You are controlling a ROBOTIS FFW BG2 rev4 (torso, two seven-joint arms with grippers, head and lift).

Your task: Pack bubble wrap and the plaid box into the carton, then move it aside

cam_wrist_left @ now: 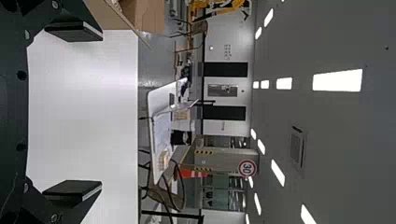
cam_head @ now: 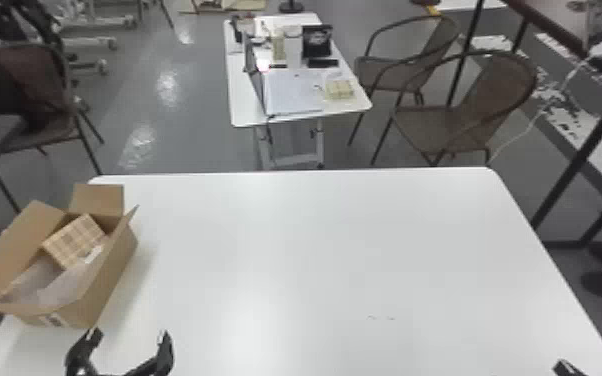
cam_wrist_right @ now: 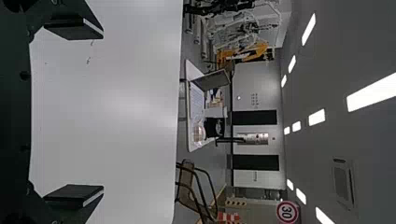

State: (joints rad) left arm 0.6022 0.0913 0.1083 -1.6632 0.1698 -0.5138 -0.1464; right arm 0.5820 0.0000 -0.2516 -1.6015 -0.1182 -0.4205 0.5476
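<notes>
The open carton (cam_head: 110, 280) stands at the left edge of the white table with its flaps up. Inside it the plaid box (cam_head: 75, 240) lies tilted at the far end, and bubble wrap (cam_head: 47, 282) fills the near part. Just in front of the carton, at the table's near edge, is my left gripper (cam_head: 127, 336), open and holding nothing. In the left wrist view the left gripper (cam_wrist_left: 74, 112) has its fingers wide apart, with part of the carton (cam_wrist_left: 149, 16) beyond. My right gripper (cam_head: 565, 367) is at the bottom right corner; in the right wrist view the right gripper (cam_wrist_right: 74, 112) stands open.
The white table (cam_head: 315, 240) stretches from the carton to the right, with small dark marks near its front. Behind it stand a smaller table (cam_head: 245, 117) with a laptop and other items, and chairs (cam_head: 465, 120) to the right. Another chair (cam_head: 50, 125) is at the left.
</notes>
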